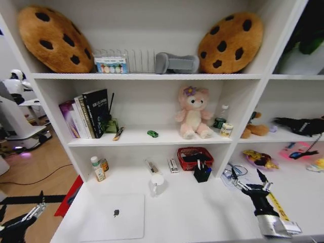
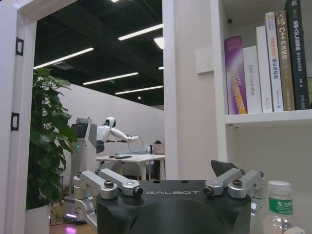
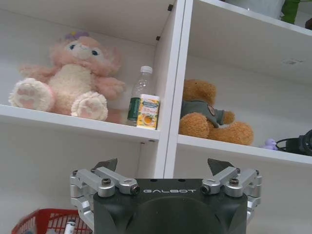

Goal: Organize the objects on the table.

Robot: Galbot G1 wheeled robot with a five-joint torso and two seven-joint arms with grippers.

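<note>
While left (flat), laptop (image 1: 112,218), right gripper (image 1: 252,183) apart.

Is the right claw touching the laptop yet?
Apart. The head view shows the right claw open above the table's right side, with bare white top between it and the closed silver laptop lying near the front left.

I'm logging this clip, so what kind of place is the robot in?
Probably an office or lab set up as a home study: a white desk with a laptop, shelves holding books and a plush toy, and another robot in the room behind.
</note>
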